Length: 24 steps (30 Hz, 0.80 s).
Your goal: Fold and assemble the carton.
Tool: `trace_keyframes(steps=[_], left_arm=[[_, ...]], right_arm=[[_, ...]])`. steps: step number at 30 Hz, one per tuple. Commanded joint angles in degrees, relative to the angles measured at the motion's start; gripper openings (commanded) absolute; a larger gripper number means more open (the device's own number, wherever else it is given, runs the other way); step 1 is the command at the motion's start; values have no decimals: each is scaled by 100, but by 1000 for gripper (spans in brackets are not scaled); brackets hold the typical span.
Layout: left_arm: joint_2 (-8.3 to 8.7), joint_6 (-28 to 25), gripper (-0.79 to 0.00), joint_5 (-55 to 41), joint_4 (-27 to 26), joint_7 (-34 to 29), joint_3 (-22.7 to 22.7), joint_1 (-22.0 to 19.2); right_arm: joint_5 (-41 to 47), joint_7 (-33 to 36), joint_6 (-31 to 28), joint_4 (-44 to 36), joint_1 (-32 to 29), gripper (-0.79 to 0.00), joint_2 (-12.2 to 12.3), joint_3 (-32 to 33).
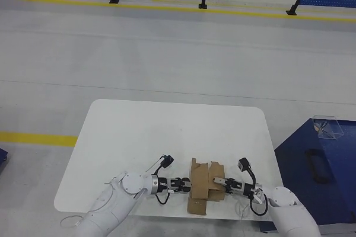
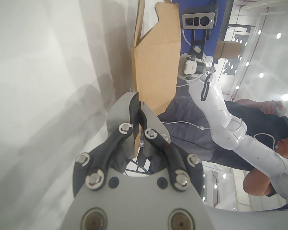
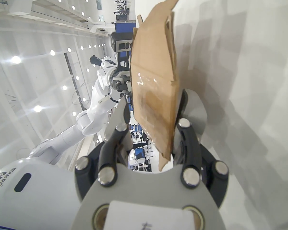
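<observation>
Left tool: narrowed right down, pinching the thin left edge of the carton.
Right tool: spread wide, straddling the carton's right side. One finger sits low between cardboard and bench; the other stands just off the upper face, with a sliver of gap showing.
Carton: brown cardboard, only partly folded, lying between the two tools. A flap on its right side is lifted off the surface.
Bench: white with rounded corners; the carton lies near the middle of its front edge.
Beside the bench: a blue cabinet on the robot's right, with a clear box on top.
</observation>
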Motion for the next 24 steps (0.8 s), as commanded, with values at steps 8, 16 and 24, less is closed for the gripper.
trace_keyframes(steps=[8, 16, 24], left_arm=[[239, -723, -403, -444, 201, -21, -656, 176], [501, -1083, 0, -855, 118, -80, -1269, 596], [501, -1083, 0, -855, 118, -80, -1269, 596]], right_arm=[[342, 211, -441, -667, -109, -785, 78, 210], [718, 215, -407, -4300, -1193, -785, 411, 1322], [399, -539, 106, -7183, -1457, -785, 450, 1633]])
